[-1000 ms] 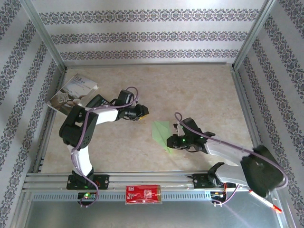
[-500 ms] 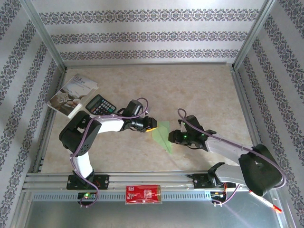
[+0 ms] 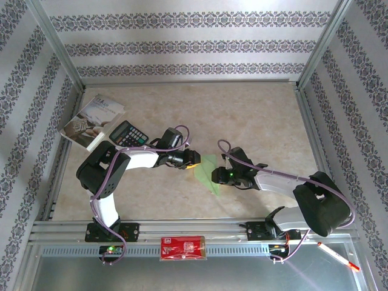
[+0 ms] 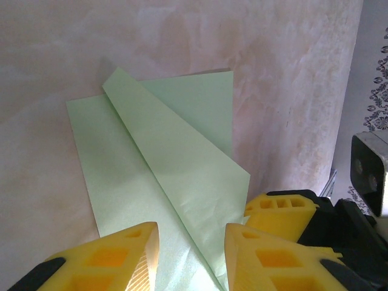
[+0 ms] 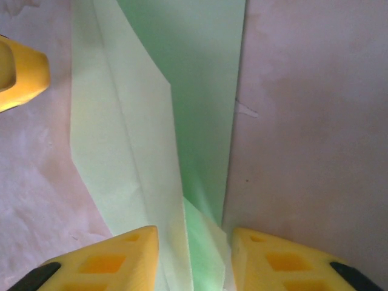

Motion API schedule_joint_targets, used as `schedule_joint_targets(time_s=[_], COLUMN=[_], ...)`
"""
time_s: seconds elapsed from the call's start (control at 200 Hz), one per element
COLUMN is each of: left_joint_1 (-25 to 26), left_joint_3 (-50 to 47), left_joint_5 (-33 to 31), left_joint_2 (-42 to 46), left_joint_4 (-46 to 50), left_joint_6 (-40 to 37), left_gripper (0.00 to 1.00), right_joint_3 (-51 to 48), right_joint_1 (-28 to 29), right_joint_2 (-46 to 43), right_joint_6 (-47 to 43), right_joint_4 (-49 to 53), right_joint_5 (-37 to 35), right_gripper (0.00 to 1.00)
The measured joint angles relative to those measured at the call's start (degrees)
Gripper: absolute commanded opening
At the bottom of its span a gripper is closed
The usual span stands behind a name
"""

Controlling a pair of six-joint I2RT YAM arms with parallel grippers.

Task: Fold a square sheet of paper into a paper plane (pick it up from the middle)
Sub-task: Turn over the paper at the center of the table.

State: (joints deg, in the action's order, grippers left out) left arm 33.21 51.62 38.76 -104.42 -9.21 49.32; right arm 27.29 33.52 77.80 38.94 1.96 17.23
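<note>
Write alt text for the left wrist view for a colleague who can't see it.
A partly folded light green sheet of paper lies on the beige table, one long triangular flap creased diagonally over it. The left gripper has its two yellow fingers apart at the bottom edge, over the paper's near end.

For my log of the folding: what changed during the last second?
The left gripper swung right to the edge of the green paper. The right gripper stayed over the paper. Paper, booklet and red packet stayed put.
</note>
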Motion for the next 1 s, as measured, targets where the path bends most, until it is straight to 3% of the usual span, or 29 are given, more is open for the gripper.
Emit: schedule_joint_targets(time_s=[0.719, 0.999], left_joint_1=[0.00, -1.03], left_joint_3=[0.00, -0.02], left_joint_5=[0.00, 0.02], left_joint_2=[0.00, 0.00], left_joint_4=[0.04, 0.09], left_joint_6=[-0.04, -0.02], left_gripper=[0.33, 0.33], right_joint_3=[1.40, 2.29], right_joint_1=[0.74, 1.16], right_joint_2=[1.75, 3.04], right_joint_6=[-0.35, -0.83], right_joint_4=[-4.61, -4.55], right_joint_5=[0.17, 0.35], right_gripper=[0.16, 0.01])
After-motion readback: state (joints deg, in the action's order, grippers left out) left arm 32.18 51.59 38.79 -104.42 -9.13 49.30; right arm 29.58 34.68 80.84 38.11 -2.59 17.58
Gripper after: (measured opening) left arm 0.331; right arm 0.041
